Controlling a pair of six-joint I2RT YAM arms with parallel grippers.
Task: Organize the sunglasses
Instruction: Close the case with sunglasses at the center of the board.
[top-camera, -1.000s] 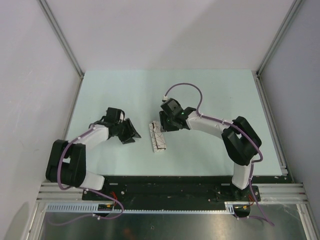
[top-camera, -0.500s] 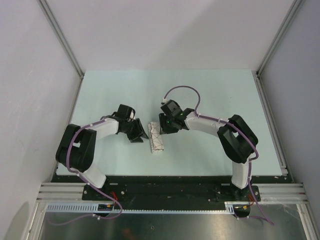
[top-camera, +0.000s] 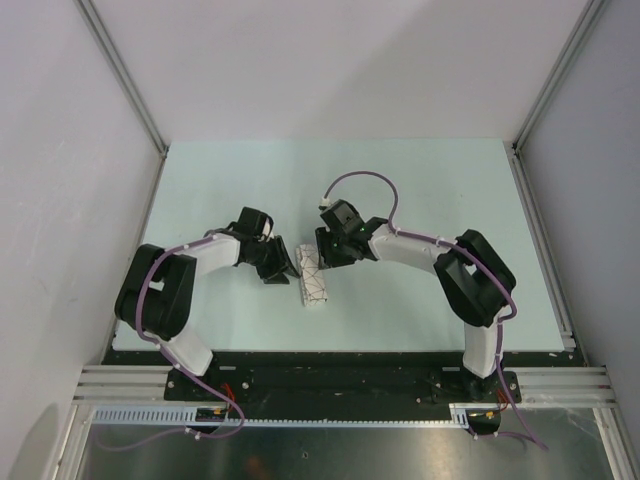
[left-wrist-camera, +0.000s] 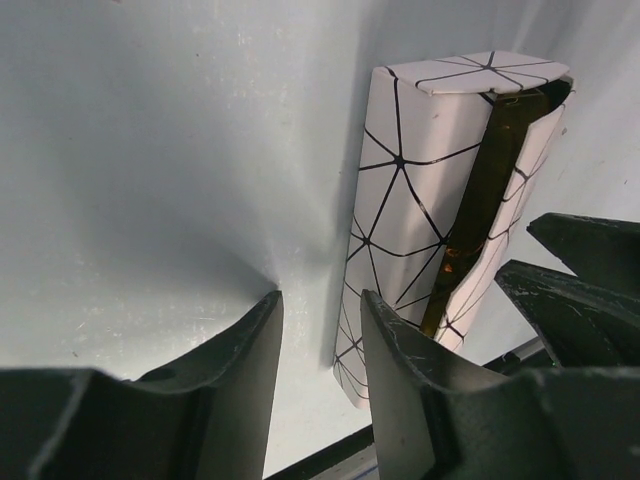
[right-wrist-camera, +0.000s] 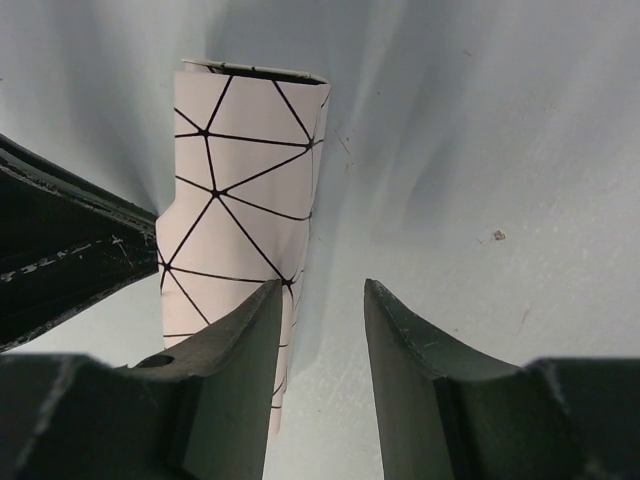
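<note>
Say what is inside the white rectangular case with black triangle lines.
A thin amber strip, likely the sunglasses, shows through the open seam of the white case; its walls cover the rest.

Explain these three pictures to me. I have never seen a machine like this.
These are two robot arms bolted to a pale table. The wide picture looks down from above. The other two come from a camera on each wrist, so that arm's own dark fingers fill the lower edge. One thing lies on the table: a white case with black triangle lines. The sunglasses seem to be inside it, since an amber strip shows through its open seam. The left claw and right claw sit close on either side of the case, both slightly open, holding nothing.
</note>
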